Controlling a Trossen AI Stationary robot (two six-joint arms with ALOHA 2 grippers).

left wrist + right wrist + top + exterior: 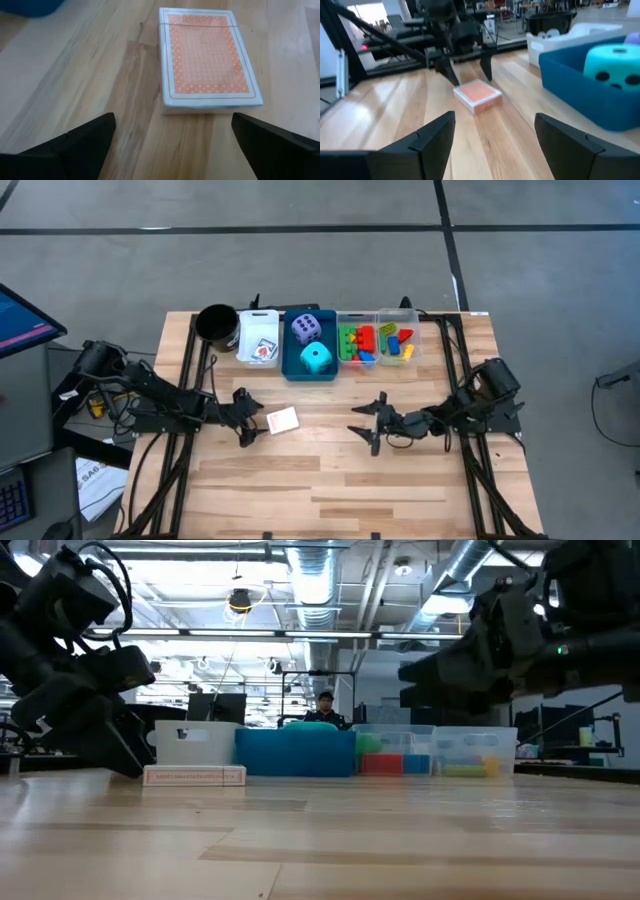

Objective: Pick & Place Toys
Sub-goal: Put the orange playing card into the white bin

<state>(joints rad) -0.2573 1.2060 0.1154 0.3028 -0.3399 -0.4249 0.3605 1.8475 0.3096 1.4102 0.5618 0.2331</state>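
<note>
Left gripper (254,418), jaws spread, sits just beside the red-backed card deck (283,419) on the worktop (400,480); right gripper (367,423), jaws spread, hovers well apart.

A black cup (216,323) stands at the far edge of the wooden table (330,480). Beside it sit a white bin (258,337), a blue bin (311,370) and two clear bins (379,315) in a row.

From my high view the white bin's (258,338) contents too small to tell, bricks (375,344) a jumble, low view hiding bin contents behind walls, my left fingers (75,147) cut off at 6 o'clock, blue bin (580,82) cropped at 3 o'clock.
</note>
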